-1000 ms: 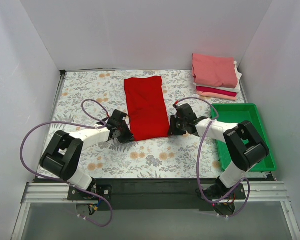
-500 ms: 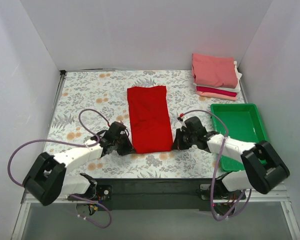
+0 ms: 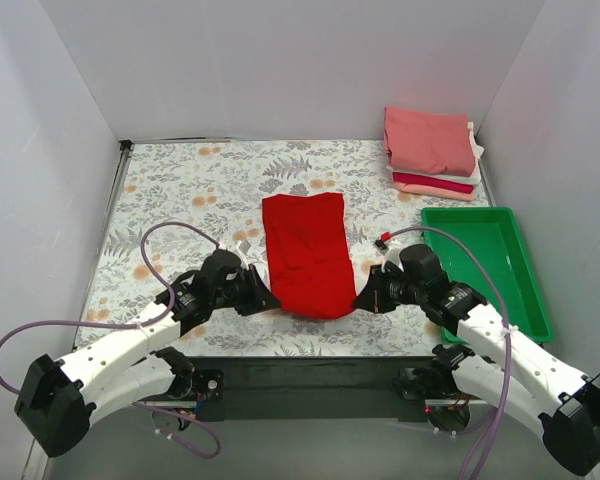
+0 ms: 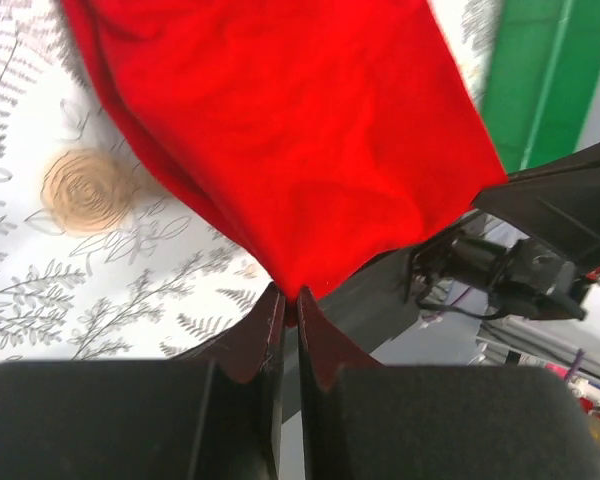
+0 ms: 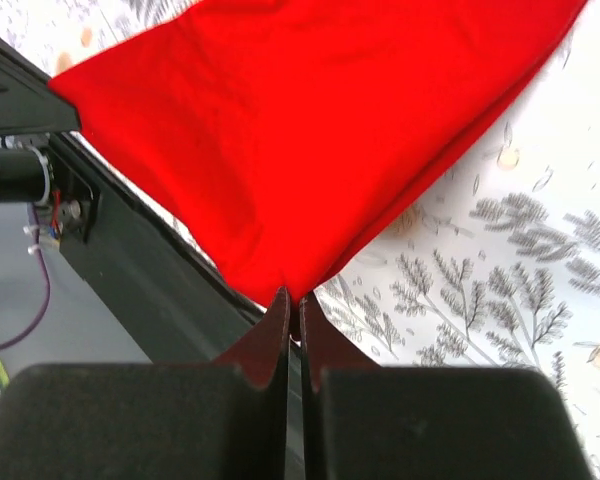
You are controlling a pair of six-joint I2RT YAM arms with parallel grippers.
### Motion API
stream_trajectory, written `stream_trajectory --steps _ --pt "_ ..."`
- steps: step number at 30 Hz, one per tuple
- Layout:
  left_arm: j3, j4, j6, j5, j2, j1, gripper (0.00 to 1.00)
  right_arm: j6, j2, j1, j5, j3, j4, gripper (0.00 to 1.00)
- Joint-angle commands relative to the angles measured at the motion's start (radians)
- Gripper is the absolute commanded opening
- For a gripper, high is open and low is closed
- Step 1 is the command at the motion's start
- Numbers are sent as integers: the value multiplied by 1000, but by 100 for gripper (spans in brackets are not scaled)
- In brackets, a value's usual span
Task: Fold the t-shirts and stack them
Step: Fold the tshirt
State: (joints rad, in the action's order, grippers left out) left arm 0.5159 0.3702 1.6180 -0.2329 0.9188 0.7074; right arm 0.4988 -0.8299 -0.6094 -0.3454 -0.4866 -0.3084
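At the near edge of the flower-printed table [image 3: 170, 190], grips the plain bright red cloth t-shirt [image 3: 305, 255] by its two near corners: left gripper [image 3: 263, 297] pinched tight on the left corner, right gripper [image 3: 362, 302] pinched tight on the right. Holds that near hem up off the table, sagging between them, and leaves the far end flat mid-table. Beyond, to the right, shows a green plastic tray [image 3: 480, 250], then a stack of folded salmon-pink, white, crimson and peach t-shirts [image 3: 432, 150] at the far corner.
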Motion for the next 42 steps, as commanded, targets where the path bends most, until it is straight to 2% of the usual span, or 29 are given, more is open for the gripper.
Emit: stream_trajectory --steps 1,11,13,25,42 --pt "93 3 -1 59 18 3 0 -25 -6 -3 57 -96 -35 1" --pt "364 62 -29 260 248 -12 0 -103 -207 22 252 -380 -34 1" --pt "403 72 -27 271 293 -25 0 -121 -259 46 252 -438 -34 1" --pt "570 67 -108 234 465 -207 0 -183 -521 186 109 -656 -28 1" --pt "783 84 -181 193 732 -341 0 -201 -876 296 -49 -946 0 1"
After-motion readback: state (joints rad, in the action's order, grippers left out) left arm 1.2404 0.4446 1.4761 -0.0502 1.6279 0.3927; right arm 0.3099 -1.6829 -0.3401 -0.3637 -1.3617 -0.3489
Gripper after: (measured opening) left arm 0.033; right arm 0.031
